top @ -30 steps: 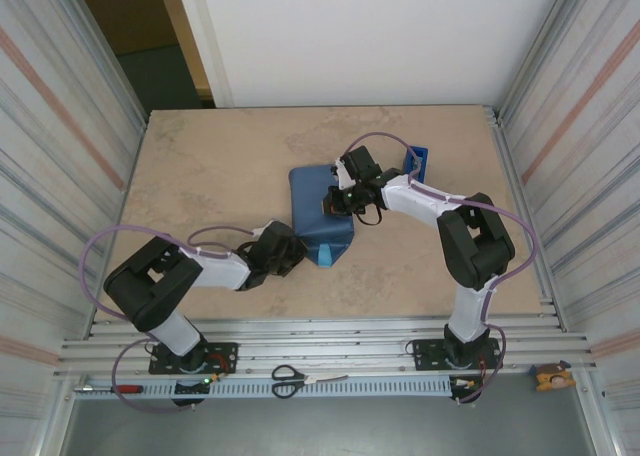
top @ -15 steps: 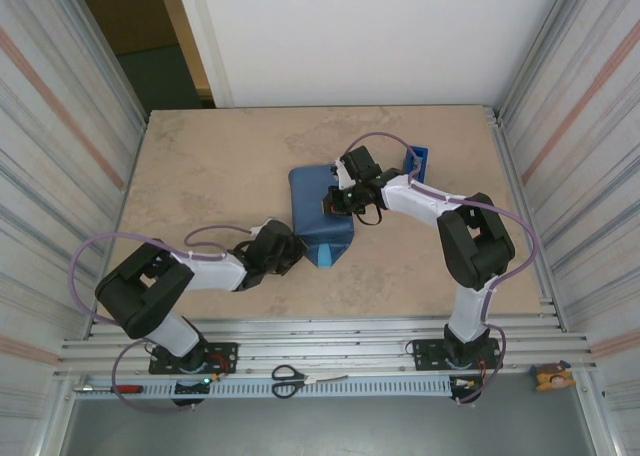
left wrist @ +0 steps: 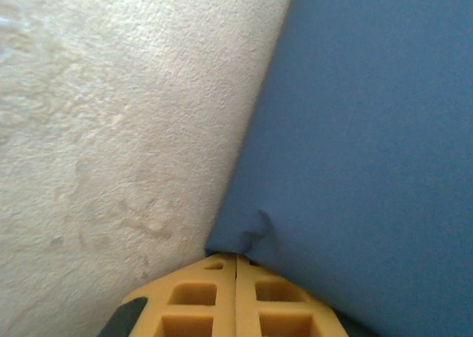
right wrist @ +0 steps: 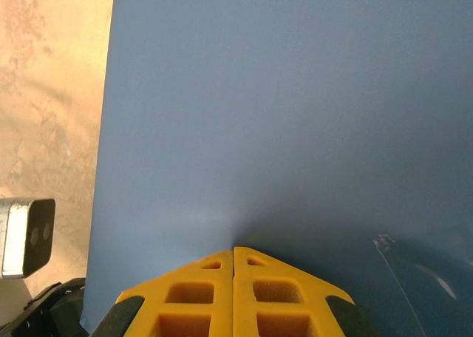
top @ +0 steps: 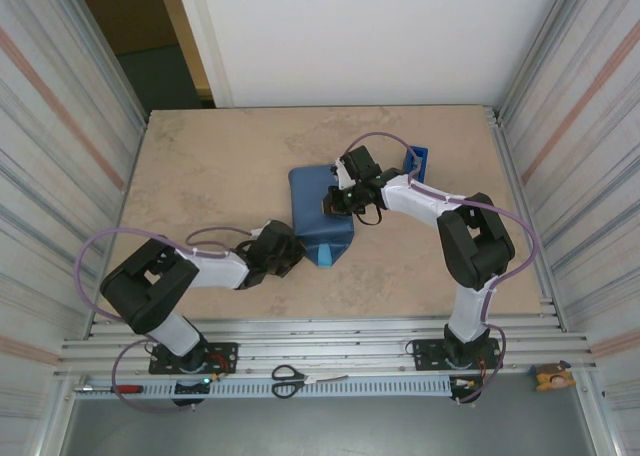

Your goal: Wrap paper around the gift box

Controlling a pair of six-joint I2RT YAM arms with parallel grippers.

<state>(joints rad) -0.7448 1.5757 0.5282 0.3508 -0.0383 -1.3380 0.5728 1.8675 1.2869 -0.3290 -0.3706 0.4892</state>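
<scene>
Nearest, on the metal rail in front of the arm bases, a pair of scissors (top: 288, 379) lies well apart from the work. Just beyond it, the left pincer (left wrist: 236, 257) has its 2 yellow fingers together and clamped on nothing. Its tip touches the near-left edge of the paper (top: 312, 198), where a small dimple shows.

The paper, dark face up, is folded over a low boxy shape at the middle of the worktop (top: 200, 176). I judge the gift box to lie inside that bundle, covered on every side. A light flap (top: 325, 254) pokes out at the near corner. Farther on, the right pincer (right wrist: 234, 252) is also together and empty, its tip bearing down on the top face of the paper.

The step looks like pressing the folds flat, with the wrap mostly closed. The next move probably calls for 1 pincer to hold the top down while the other parts its fingers and tucks or fixes the loose near flap.

The tape dispenser (top: 415, 162) stands just behind the right arm, so that side is crowded. To the left and on the far side of the bundle the worktop gives open room.
</scene>
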